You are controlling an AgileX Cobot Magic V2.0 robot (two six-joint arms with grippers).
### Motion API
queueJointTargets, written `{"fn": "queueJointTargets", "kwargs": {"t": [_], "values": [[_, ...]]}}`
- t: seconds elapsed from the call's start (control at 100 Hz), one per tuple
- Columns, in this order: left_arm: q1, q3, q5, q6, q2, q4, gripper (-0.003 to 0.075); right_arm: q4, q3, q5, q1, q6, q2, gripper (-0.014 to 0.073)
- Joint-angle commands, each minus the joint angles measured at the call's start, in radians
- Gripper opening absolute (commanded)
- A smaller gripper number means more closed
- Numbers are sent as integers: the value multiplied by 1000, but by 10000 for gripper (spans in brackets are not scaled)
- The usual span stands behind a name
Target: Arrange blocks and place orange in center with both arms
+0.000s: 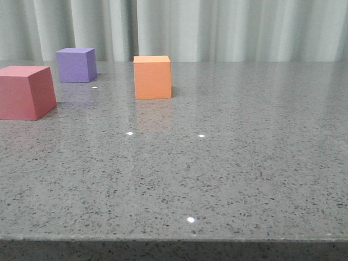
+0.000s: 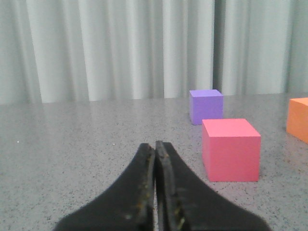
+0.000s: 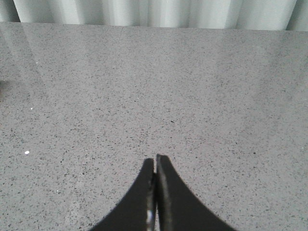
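The orange cube (image 1: pixel 152 76) stands on the grey speckled table (image 1: pixel 228 163), left of middle and far back. The purple cube (image 1: pixel 76 64) is further left and back. The red-pink cube (image 1: pixel 24 91) sits at the left edge, nearer. No gripper shows in the front view. My left gripper (image 2: pixel 155 145) is shut and empty, low over the table; the red-pink cube (image 2: pixel 231 149) is just ahead to its right, the purple cube (image 2: pixel 206 106) behind it, and the orange cube (image 2: pixel 298 119) at the frame edge. My right gripper (image 3: pixel 155 159) is shut and empty over bare table.
A pale pleated curtain (image 1: pixel 217 27) hangs behind the table's far edge. The table's front edge (image 1: pixel 174 238) runs across the bottom of the front view.
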Motion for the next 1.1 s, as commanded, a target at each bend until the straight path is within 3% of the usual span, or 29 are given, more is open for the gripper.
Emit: {"fn": "queueJointTargets", "kwargs": {"t": [0.0, 0.14, 0.31, 0.55, 0.95, 1.09], "values": [[-3, 43, -121, -4, -31, 1, -19, -24, -24, -79, -6, -1, 6, -67], [-3, 39, -213, -4, -31, 1, -19, -24, -24, -79, -6, -1, 6, -67], [-3, -17, -174, -4, -26, -67, -19, -24, -24, -79, -6, -1, 6, -67], [-3, -248, 49, -4, 86, -96, -19, -24, -24, -79, -6, -1, 6, -67], [-3, -790, 589, -4, 526, -90, -19, -24, -24, -79, -6, -1, 6, -67], [-3, -918, 670, -4, 651, -90, -19, -24, -24, -79, -6, -1, 6, -67]]}}
